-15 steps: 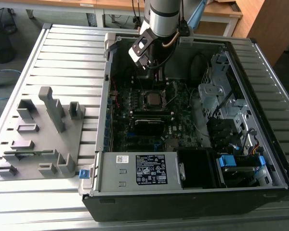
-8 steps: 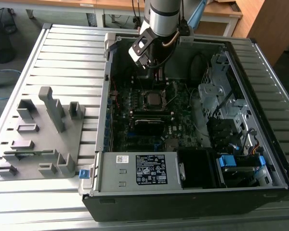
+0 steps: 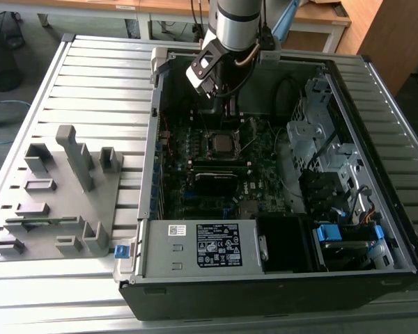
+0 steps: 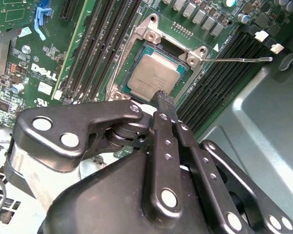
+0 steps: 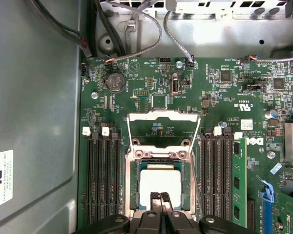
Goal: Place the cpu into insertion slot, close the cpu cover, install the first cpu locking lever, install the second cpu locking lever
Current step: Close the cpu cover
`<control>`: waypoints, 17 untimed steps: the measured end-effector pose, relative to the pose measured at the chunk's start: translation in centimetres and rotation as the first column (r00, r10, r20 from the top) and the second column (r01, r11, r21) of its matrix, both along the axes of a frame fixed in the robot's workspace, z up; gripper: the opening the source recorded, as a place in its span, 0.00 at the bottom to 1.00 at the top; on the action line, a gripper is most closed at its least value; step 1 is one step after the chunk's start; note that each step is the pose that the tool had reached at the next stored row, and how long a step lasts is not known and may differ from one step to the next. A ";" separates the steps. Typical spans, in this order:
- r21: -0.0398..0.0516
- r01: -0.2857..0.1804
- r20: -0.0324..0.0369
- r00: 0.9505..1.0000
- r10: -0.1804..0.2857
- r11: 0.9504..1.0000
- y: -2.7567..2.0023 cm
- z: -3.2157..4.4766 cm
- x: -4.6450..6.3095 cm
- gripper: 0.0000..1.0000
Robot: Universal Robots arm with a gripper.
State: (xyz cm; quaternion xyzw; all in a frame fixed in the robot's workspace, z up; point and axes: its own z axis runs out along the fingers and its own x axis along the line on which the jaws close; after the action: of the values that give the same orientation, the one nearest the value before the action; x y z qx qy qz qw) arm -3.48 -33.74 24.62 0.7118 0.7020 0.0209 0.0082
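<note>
1. One computer case [image 3: 265, 296] is lying open on the slatted desk [image 3: 90, 76]. One green board [image 5: 195, 92] is sitting inside it.
2. One cpu [image 5: 160, 183] is lying flat in the one insertion slot [image 5: 135, 187], near the middle of the board. Its silver top is facing up, as the second wrist view [image 4: 156, 73] is showing too.
3. One cpu cover [image 5: 163, 117] is standing open, tipped up off the slot on the side away from the claw. The green board is showing through its big square hole.
4. One claw [image 5: 160, 196] is hanging on the one arm [image 3: 235, 24], right at the edge of the cpu. Its two fingers [image 4: 162, 100] are pressing close together, narrow, and are holding nothing. I cannot tell if the tips are touching the chip.
5. One thin wire lever [image 4: 234, 60] is sticking out sideways from the slot, over the long black slots.
6. One green memory stick [image 5: 238, 180] is standing in a long slot beside the insertion slot.
7. One round battery [image 5: 116, 82] is sitting on the board.
8. One grey stand [image 3: 56, 202] is resting on the desk, on the exterior view's left of the case.
</note>
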 end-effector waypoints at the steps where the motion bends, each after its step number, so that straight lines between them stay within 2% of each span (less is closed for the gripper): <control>1: 0.000 0.000 0.000 1.000 0.000 1.000 0.00 0.03 0.0 0.11; 17: 0.000 0.000 0.000 1.000 0.000 1.000 0.00 0.41 0.0 0.11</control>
State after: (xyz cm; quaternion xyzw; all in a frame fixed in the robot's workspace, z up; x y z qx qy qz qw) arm -3.48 -33.75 25.03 0.7118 0.7020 0.0207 0.0083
